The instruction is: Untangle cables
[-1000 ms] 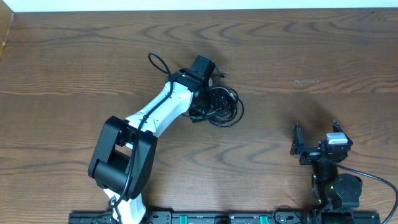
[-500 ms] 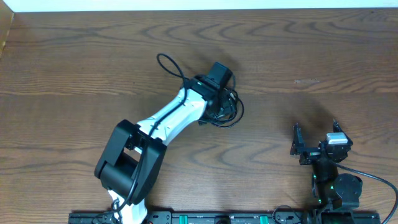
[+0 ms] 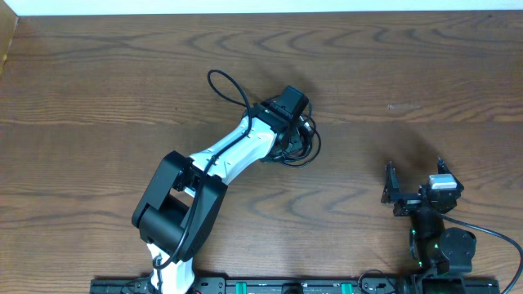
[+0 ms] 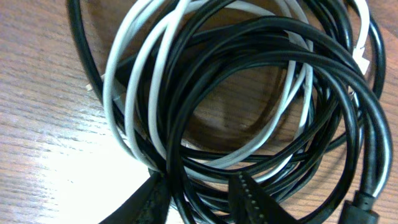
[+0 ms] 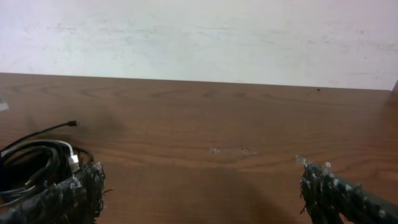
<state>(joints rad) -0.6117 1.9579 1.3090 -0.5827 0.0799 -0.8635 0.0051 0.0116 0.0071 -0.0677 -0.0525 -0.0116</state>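
"Black and white, thin, glossy cables [image 4: 205,93], round in section, wound into one loose coil of overlapping loops, the white strands threaded through the black. Where do they lie?"

"On the brown wood-grain table [image 3: 122,82], near its middle in the overhead view, directly under the left gripper [image 4: 200,202] of the white arm."

"And is that gripper closed on them?"

"Its dark ribbed fingers [image 4: 249,199] stand apart with several black strands between them. Whether they pinch those strands I cannot tell."

"The other one?"

"The right gripper [image 3: 415,186] sits well apart from the coil, near the table's front edge. Its rough black fingers [image 5: 68,196] are spread wide and hold nothing. From its camera the coil lies at the far left, one thin black strand running out to a small plug [image 5: 73,123], with a plain white wall [image 5: 199,31] behind the table."
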